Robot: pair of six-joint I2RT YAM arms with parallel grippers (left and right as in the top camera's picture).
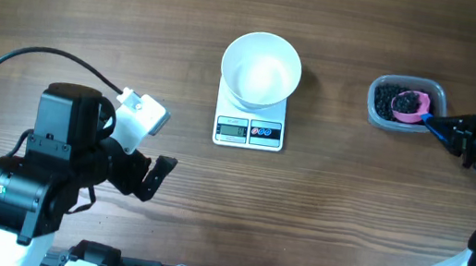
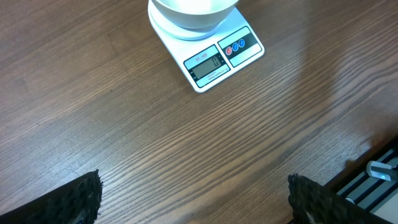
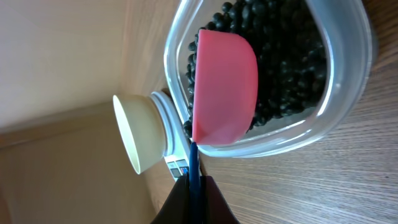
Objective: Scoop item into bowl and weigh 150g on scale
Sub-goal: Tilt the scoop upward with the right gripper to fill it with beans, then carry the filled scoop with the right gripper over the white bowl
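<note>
I see the flat white scale [image 1: 249,132] mid-worktop [image 1: 348,214], with the glossy white bowl [image 1: 261,66] on its 12 o'clock half. At its 3 o'clock a clear tub [image 1: 377,116] holds the black pellets [image 1: 385,98], a beady heap. My right pincer [image 1: 448,133] pinches the pink scoop [image 1: 410,104] by its blue handle [image 1: 435,126]. My left pincer [image 2: 193,196], at 8 o'clock, hangs spread.

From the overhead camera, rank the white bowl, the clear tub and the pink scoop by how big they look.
1. white bowl
2. clear tub, close behind
3. pink scoop, clearly smallest
</note>
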